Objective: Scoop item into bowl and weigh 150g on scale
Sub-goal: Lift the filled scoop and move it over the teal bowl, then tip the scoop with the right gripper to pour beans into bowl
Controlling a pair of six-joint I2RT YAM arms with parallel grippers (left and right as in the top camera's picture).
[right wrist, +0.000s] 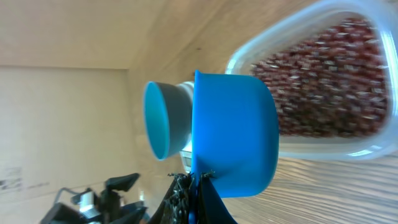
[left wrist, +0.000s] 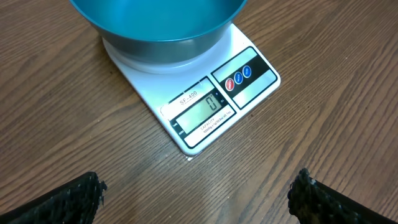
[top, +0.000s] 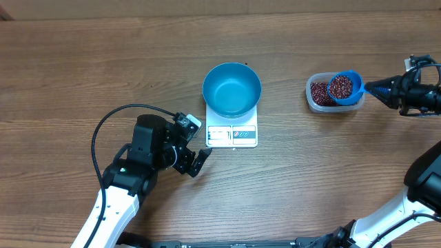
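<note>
The blue bowl stands empty on the white scale, whose display reads zero. The dark red-brown beans lie in a clear tub at the right. Over that tub hangs a small blue scoop filled with beans, and my right gripper is shut on its handle. In the right wrist view the scoop is in front, with the bowl beyond it. My left gripper is held open above the table in front of the scale, its fingers wide apart and holding nothing.
Bare wooden table surrounds everything. The left arm's black cable loops over the table at the left. The right arm's white link comes in from the lower right corner.
</note>
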